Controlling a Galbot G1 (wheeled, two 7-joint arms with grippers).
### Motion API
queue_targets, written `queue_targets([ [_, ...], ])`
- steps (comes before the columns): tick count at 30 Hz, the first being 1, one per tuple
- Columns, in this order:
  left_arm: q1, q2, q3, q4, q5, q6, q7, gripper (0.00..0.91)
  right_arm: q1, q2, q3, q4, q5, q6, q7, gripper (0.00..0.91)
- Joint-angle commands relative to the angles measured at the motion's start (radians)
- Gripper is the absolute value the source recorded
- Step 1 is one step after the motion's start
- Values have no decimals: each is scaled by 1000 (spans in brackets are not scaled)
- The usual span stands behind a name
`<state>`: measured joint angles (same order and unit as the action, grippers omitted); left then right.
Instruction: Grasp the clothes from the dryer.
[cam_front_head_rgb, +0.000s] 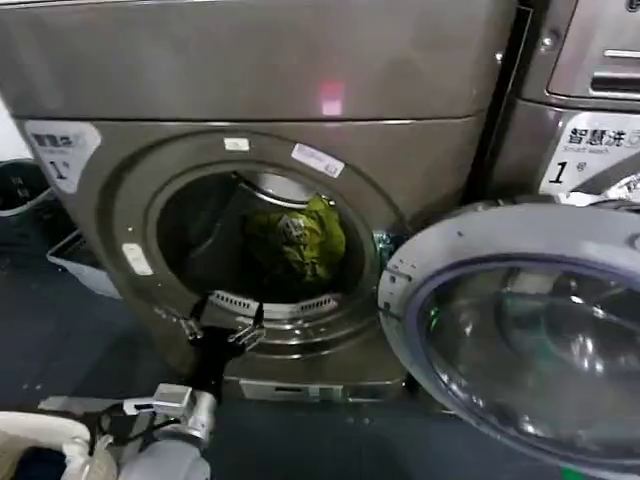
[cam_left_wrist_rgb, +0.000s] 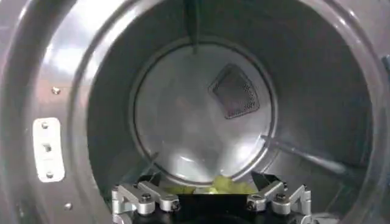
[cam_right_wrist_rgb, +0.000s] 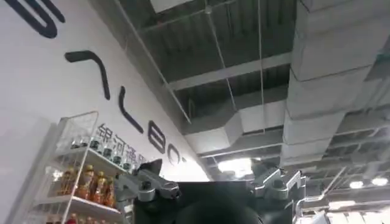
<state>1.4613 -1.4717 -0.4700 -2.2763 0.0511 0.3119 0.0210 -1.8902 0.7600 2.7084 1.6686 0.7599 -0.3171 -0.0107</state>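
The dryer (cam_front_head_rgb: 250, 70) stands in front of me, its round door (cam_front_head_rgb: 520, 330) swung open to the right. The clothes (cam_front_head_rgb: 295, 240), a small yellow-green bundle with a pale patch, lie on the steel drum's floor towards the back. My left gripper (cam_front_head_rgb: 222, 318) is open at the lower rim of the drum mouth, short of the bundle and slightly left of it. In the left wrist view the clothes (cam_left_wrist_rgb: 222, 184) peek up just beyond the open left gripper (cam_left_wrist_rgb: 206, 182), in front of the drum's back wall (cam_left_wrist_rgb: 195, 115). My right gripper (cam_right_wrist_rgb: 210, 173) is open and empty, pointing up at the ceiling.
A like machine (cam_front_head_rgb: 590, 100) stands at the right, behind the open door. A white basket (cam_front_head_rgb: 80, 262) and a dark bin (cam_front_head_rgb: 20, 185) sit on the floor at the left. The right wrist view looks past a shelf of bottles (cam_right_wrist_rgb: 85, 182).
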Motion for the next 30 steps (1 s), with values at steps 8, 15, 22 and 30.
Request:
queue_targets([
  [8,2,-2,2,-1,1,1,1,907,3,0,0,0,0,2,-2,907],
  [15,-5,-3,2,8,0,-1,0,907,-3,4,4,0,4,6,3,907],
  [22,-122,-8,-6,101,-23,-15,-1,907,-23,25,8,13,-60,14,-59,907],
  [30,-457,-21,34,451,-54,-96,-9,907,-59,28,44,58,-74,-35,-82,907],
])
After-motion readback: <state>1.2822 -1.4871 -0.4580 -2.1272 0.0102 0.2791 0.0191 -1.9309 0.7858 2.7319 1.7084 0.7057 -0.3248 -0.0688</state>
